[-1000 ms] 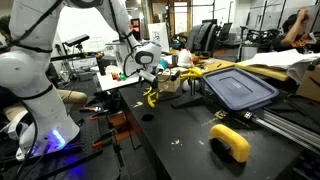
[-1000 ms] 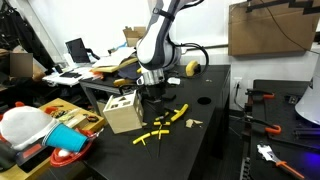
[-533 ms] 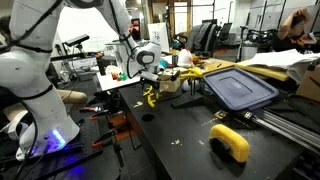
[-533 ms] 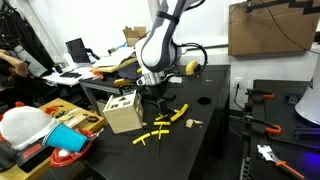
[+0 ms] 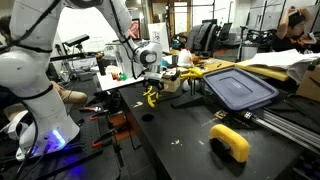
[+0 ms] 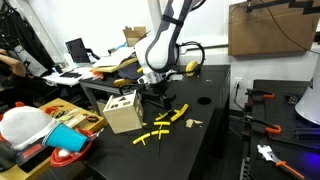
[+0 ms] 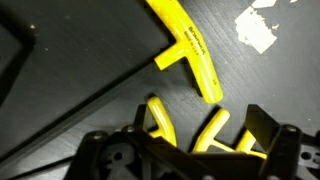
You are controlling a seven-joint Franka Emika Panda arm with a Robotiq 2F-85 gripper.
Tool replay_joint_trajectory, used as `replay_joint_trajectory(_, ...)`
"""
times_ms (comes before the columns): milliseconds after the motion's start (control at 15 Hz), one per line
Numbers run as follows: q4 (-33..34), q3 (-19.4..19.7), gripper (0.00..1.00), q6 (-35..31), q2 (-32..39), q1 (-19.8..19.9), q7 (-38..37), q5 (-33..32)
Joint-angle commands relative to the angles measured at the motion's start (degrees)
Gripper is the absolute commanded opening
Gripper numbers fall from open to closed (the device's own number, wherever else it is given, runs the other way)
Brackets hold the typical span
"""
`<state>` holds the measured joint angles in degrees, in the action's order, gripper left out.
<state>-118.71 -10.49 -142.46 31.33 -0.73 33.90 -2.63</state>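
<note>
Wrist view shows your fingers (image 7: 272, 140) spread wide apart and holding nothing. Three yellow tools (image 7: 160, 118) lie on the black worktop (image 7: 90, 50) between them. One more yellow handle (image 7: 190, 50) lies just past them, near a white scrap (image 7: 255, 25). In an exterior view your arm (image 6: 160, 45) has come down a little since a second ago, so the fingers now hang close over the yellow tools, beside the wooden box (image 6: 122, 112). The fingers have not closed at all
</note>
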Motion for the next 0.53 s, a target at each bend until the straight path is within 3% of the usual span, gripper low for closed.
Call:
replay_joint_trajectory(0, 2.01, 1.74, 1.0, -0.82, 0.72, -1.28, -3.31, -3.97)
replay_joint_trajectory(467, 6.24, 2.01, 1.0, -3.69, 4.01, -1.46, -5.27, -7.16)
